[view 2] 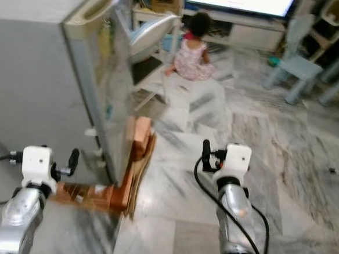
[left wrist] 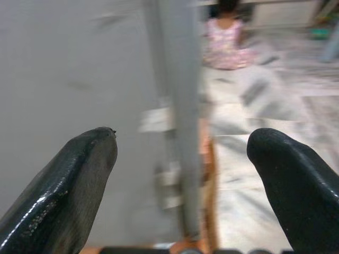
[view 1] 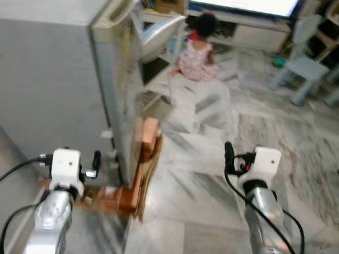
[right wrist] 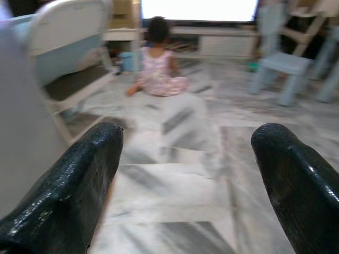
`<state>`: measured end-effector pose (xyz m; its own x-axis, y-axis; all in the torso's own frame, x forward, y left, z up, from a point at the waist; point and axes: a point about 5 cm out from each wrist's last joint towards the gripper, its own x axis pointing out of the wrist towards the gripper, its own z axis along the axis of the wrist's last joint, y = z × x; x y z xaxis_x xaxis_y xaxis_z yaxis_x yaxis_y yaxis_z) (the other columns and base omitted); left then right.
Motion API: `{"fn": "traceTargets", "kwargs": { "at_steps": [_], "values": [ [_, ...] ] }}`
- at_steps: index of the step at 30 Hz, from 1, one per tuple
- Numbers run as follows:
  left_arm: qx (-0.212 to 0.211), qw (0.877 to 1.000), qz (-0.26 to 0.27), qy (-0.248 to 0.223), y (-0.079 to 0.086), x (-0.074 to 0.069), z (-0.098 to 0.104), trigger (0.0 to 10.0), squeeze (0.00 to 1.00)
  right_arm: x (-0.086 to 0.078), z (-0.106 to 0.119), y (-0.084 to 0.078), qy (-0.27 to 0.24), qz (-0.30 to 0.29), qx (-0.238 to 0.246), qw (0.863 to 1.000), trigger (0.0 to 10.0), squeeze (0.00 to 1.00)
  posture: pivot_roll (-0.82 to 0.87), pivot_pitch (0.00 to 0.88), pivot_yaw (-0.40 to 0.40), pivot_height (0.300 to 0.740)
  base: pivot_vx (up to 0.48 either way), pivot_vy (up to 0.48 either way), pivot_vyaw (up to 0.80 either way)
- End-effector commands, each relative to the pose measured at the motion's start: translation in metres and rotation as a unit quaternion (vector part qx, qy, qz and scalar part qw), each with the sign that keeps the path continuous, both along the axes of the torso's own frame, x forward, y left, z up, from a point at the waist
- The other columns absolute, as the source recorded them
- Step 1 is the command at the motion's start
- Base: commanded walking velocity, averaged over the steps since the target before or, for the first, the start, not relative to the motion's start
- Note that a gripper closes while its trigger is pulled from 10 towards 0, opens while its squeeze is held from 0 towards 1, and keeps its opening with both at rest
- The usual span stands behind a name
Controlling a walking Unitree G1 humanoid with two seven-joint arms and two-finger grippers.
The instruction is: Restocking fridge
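We see tall grey metal fridge (view 1: 50, 84) filling upper left of head view, door shut, standing on orange-brown wooden blocks (view 1: 138, 159) at lower centre. Our left gripper (left wrist: 183, 159) low left, fingers spread wide, empty, facing fridge's front corner. Our right gripper (right wrist: 185, 159) lower right, fingers wide apart, empty, over grey marble floor (view 1: 213, 165). Person in pink dress (view 1: 197, 50) sits top centre, pale blue plastic chair (view 1: 304, 69) upper right.

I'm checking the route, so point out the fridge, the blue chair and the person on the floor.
Fridge (view 1: 50, 89): left eye view, on its grey side wall.
Blue chair (view 1: 306, 68): left eye view, on the seat.
Person (view 1: 196, 58): left eye view, on the back.
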<state>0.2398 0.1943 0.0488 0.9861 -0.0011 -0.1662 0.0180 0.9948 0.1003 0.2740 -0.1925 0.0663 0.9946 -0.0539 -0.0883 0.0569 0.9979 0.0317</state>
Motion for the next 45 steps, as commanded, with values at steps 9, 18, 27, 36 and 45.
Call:
{"fn": "traceTargets", "kwargs": {
  "at_steps": [9,18,27,36,45],
  "values": [
    [-0.006,1.000,-0.010,-0.008,-0.001,-0.001,0.003,10.0,0.00,0.002,0.002,0.001,-0.008,0.001,-0.001,1.000,10.0,0.00,0.03,0.000,-0.034,0.740,0.190,0.000,-0.59],
    [-0.004,1.000,-0.008,-0.007,-0.001,-0.001,0.002,10.0,0.00,0.004,0.003,0.001,-0.009,0.001,-0.004,1.000,10.0,0.00,0.02,0.000,-0.037,0.740,0.302,0.000,0.00],
    [-0.002,1.000,0.003,-0.010,0.002,0.000,0.003,10.0,0.00,0.005,0.003,0.002,-0.011,0.004,-0.006,1.000,10.0,0.00,0.02,0.000,-0.039,0.740,0.102,0.000,0.00],
    [0.003,1.000,0.029,0.003,0.013,-0.001,-0.003,10.0,0.00,0.003,0.001,0.005,-0.008,0.007,-0.003,1.000,10.0,0.00,0.03,0.000,-0.042,0.740,0.000,0.000,0.00],
    [0.016,0.998,0.055,-0.008,0.028,0.017,0.004,10.0,0.00,0.004,0.003,0.006,-0.013,0.016,-0.010,1.000,10.0,0.00,0.02,0.000,-0.043,0.740,0.000,0.000,0.00]
  ]
}}
